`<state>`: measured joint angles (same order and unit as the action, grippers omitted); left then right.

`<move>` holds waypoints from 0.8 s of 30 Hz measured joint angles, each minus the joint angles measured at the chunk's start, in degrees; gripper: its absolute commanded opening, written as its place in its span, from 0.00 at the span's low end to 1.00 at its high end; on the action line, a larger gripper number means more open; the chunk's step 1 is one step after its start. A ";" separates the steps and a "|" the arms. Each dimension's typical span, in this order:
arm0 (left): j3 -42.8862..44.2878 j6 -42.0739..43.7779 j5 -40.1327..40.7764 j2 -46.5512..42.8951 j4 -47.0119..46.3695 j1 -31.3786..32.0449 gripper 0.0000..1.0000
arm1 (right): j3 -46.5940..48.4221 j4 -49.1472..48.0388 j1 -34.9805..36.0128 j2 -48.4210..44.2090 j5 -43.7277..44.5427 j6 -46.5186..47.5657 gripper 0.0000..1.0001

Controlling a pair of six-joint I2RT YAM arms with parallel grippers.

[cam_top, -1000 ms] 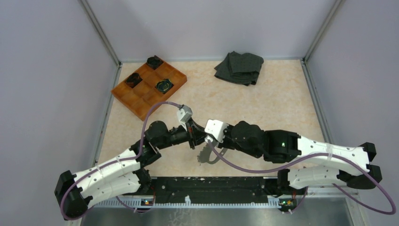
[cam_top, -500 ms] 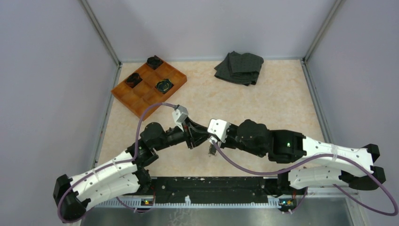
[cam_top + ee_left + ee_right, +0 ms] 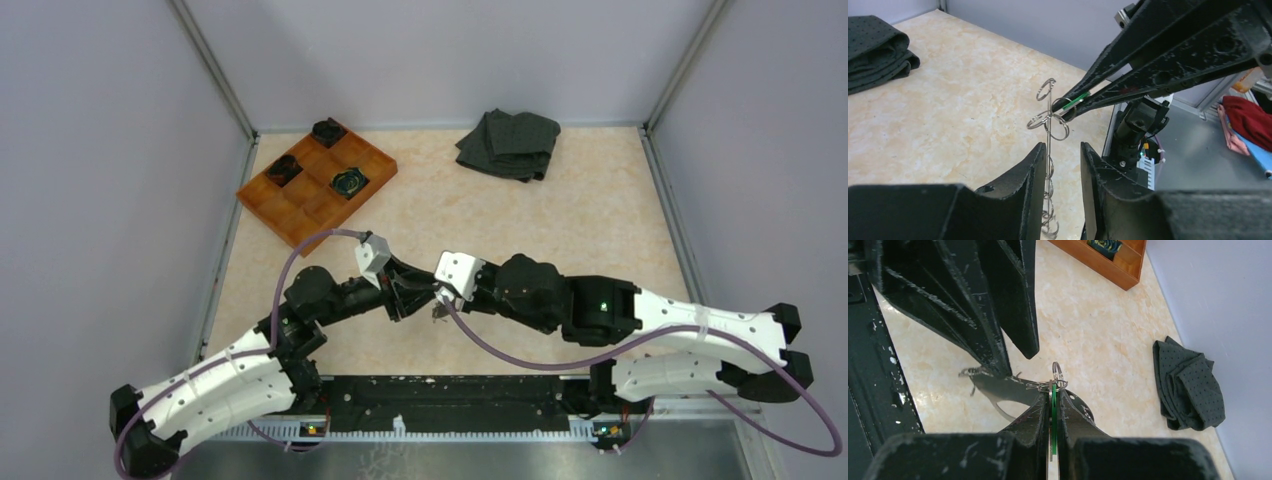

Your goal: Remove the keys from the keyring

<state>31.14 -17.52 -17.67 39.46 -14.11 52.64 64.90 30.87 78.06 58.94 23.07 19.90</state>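
Okay, the keyring [image 3: 1050, 120] is up off the table [image 3: 560, 230], near the front edge and about midway across, hanging between the two grippers. It shows as a small bunch of thin wire loops, one standing upright on top. A flat grey key [image 3: 998, 390] sticks out to both sides behind the loops.

The right gripper [image 3: 1052, 392] has its fingers pressed together on a thin green piece [image 3: 1053, 412] right at the loops. The left gripper [image 3: 1062, 147] comes in from the other side, its fingertips just beside the bunch with a narrow gap between them. A string of small rings [image 3: 1049, 200] runs down through that gap. The fingers aren't clamping it.

From above, both arms meet tip to tip over the front middle of the table. A folded dark cloth [image 3: 510, 143] sits at the far edge. An orange tray [image 3: 300, 215] holding black round objects [image 3: 350, 180] sits far left.
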 measured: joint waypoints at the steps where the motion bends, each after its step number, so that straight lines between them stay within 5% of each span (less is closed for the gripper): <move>1: -0.24 0.52 -0.63 -0.28 -0.07 0.00 0.40 | 0.00 0.00 0.00 0.33 0.22 0.00 0.00; 12: -0.94 6.10 -1.73 1.25 -2.69 0.87 0.38 | 1.14 0.96 -0.22 4.11 2.51 -1.29 0.00; 24: -5.99 14.05 5.62 1.68 -9.31 3.48 0.38 | 3.82 1.92 -0.52 5.97 3.72 -2.67 0.00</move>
<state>25.15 -3.46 -12.05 41.15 -23.42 56.12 68.73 32.80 77.54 64.90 26.79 17.23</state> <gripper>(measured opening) 0.374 0.018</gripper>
